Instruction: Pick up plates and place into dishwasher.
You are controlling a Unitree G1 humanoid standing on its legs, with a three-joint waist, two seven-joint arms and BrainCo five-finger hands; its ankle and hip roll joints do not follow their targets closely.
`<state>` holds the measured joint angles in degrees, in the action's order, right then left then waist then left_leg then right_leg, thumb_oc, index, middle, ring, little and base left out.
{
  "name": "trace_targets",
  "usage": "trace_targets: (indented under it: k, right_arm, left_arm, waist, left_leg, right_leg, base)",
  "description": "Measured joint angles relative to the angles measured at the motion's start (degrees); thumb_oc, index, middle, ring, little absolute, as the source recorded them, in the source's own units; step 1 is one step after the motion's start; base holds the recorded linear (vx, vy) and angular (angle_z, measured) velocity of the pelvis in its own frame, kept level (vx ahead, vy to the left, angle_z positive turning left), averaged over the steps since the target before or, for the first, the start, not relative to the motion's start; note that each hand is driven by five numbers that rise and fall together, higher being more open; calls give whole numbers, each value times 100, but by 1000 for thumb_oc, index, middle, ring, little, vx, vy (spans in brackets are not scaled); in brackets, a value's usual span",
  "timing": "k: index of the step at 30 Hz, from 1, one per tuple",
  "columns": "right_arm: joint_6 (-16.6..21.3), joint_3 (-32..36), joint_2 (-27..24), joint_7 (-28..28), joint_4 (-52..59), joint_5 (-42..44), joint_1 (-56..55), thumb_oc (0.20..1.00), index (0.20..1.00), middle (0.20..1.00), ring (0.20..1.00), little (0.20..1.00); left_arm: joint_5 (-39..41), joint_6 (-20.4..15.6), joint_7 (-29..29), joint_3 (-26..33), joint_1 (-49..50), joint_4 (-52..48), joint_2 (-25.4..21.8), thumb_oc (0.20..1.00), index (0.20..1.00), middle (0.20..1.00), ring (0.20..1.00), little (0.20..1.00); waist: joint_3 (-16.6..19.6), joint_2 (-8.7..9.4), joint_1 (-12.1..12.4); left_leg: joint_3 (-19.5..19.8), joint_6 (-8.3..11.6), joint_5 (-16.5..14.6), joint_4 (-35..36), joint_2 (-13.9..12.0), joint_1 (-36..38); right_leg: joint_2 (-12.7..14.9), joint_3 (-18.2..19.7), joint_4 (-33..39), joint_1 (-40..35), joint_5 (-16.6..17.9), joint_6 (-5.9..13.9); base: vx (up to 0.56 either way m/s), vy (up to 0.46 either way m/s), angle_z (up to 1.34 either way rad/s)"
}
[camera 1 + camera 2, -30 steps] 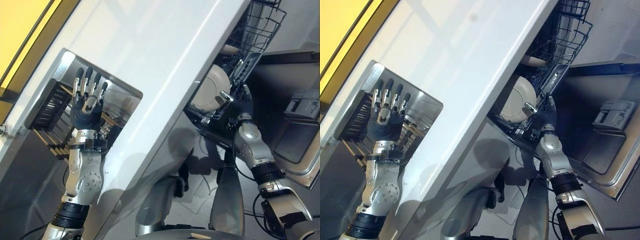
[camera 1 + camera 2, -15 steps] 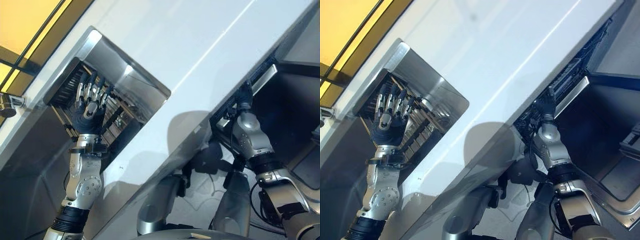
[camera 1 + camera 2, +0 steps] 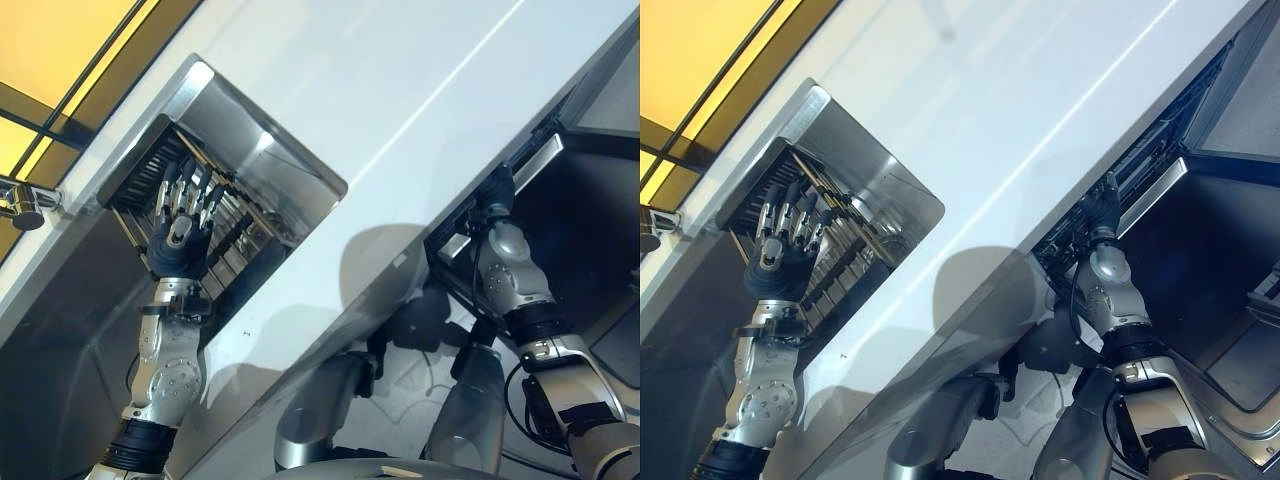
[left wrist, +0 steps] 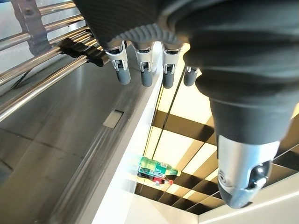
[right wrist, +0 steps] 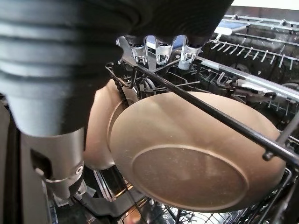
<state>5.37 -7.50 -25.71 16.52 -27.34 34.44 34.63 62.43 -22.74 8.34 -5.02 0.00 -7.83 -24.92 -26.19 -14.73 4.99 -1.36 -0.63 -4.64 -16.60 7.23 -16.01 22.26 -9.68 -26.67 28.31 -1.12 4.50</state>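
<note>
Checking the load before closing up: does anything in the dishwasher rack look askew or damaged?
Nothing stands out. Two tan plates stand on edge in the dishwasher rack, unbroken, with the right hand at the rack's rim wire.

We see a long white counter (image 3: 400, 90) holding a sunken steel sink (image 3: 262, 165) with a slatted metal drying rack (image 3: 215, 225) inside; a chrome tap (image 3: 25, 200) sits just beside it.

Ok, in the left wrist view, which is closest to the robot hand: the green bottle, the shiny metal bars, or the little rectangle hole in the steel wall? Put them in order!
1. Metal bars: right beside the fingertips of the left robot hand.
2. Rectangle hole: further along the steel wall.
3. Green bottle: far off, beyond the wall's edge.
</note>
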Motion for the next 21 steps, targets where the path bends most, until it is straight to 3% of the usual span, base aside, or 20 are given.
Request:
trace_targets:
  k: [12,17,21]
  right_arm:
    - [-383,-236,151,1002,694,-1235,-549,1000,1000,1000,1000,1000]
    - [-407,94,177,1076,1258,-1484,-1566,1000,1000,1000,1000,1000]
    - [-331,384,256,1126,1492,-1592,-2395,1000,1000,1000,1000,1000]
  left_arm:
    - [30,-3,-154,-119,-142,28,29,1000,1000,1000,1000,1000]
    - [-106,6,-229,-113,-175,17,240,1000,1000,1000,1000,1000]
    - [-418,130,-248,-28,-42,-12,240,1000,1000,1000,1000,1000]
  waist:
    - [-14,22,-183]
    - [-68,194,-465]
    - [171,458,-582]
  left_leg:
    - [-286,-19,-4,240,-243,349]
    - [-354,12,-30,407,-362,908]
    - [-440,82,-83,566,-514,1146]
  right_leg:
    - [-494,257,710,-331,361,-25]
    - [-725,338,1005,-869,428,-32]
    - [-937,421,1352,-1069,445,10]
  base:
    - [-24,-101,-19]
    - [99,-152,-20]
    - [96,-165,-43]
